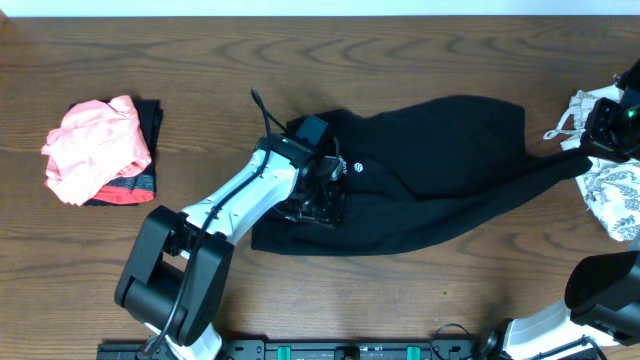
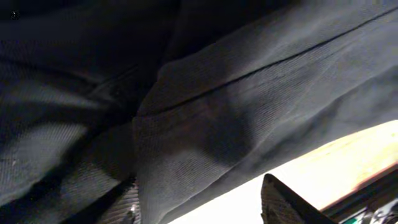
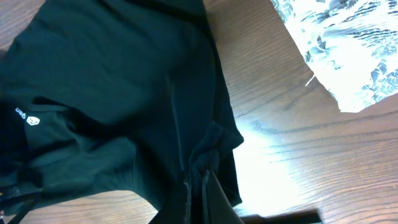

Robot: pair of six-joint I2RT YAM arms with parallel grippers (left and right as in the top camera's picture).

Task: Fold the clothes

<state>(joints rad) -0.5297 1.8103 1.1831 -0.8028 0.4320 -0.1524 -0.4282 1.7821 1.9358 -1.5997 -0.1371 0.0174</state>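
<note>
Black garment [image 2: 205,124] fills the left wrist view, pressed right up to the lens, its fine weave and one seam plain to see. Just below it, one fingertip [image 2: 283,202] of the left gripper [image 1: 318,200] stands clear of the cloth's edge, with a strip of bright table [image 2: 348,155] between them. The jaws are apart, straddling a fold without pinching it. From overhead, that gripper sits down on the garment's left end, beside a small white logo [image 1: 357,168].

In the right wrist view the right gripper [image 3: 200,180] has its fingers together on a bunched corner of the same black fabric — clamped, with the cloth puckered at the tips. Beyond it lies bare wood, and further off the white leaf-patterned cloth [image 3: 342,50].

Overhead, the black garment lies across the middle of the table. One limb is stretched taut toward the right gripper at the right edge, next to the leaf-patterned cloth. Well apart at the far left, a coral-pink garment [image 1: 95,148] sits crumpled on top of a dark folded piece [image 1: 152,125].
</note>
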